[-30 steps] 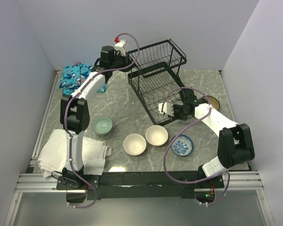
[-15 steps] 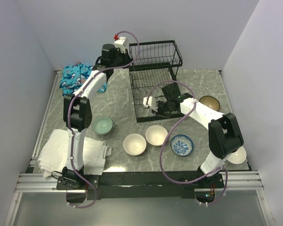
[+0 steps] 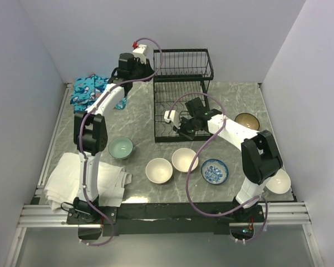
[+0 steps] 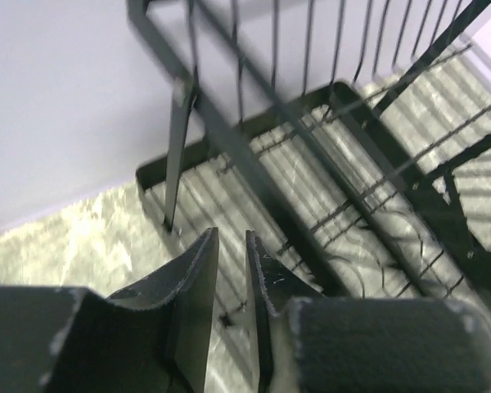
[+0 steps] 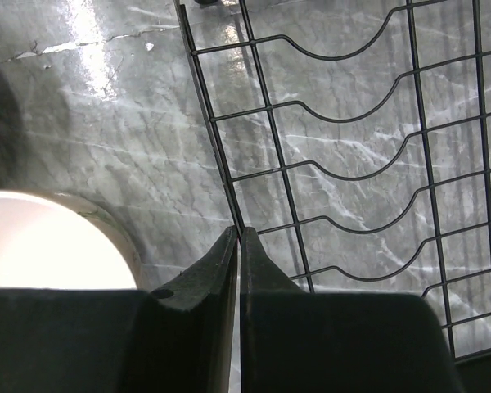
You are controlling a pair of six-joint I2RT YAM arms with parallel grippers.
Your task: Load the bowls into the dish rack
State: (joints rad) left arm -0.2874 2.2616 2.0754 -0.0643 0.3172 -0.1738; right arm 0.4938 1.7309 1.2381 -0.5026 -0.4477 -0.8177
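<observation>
Your dish rack (image 3: 181, 94) sits at the back of the table, both arms on it: the right gripper (image 5: 237, 246) is clenched on its near-left rim wire, the left gripper (image 4: 229, 262) nearly closed by its back corner, gripping nothing visible. The bowls (image 3: 158, 169) wait unloaded in front; drag the rack unevenly and it could twist or knock them.

Bowls (image 3: 185, 159) before dish rack (image 3: 181, 92) (none inside)

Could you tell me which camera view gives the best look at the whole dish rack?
The top external view: the dish rack appears whole there, base and upright back. The left wrist shows only a corner and nearby bars; the right wrist shows only part of its base wires from above.
</observation>
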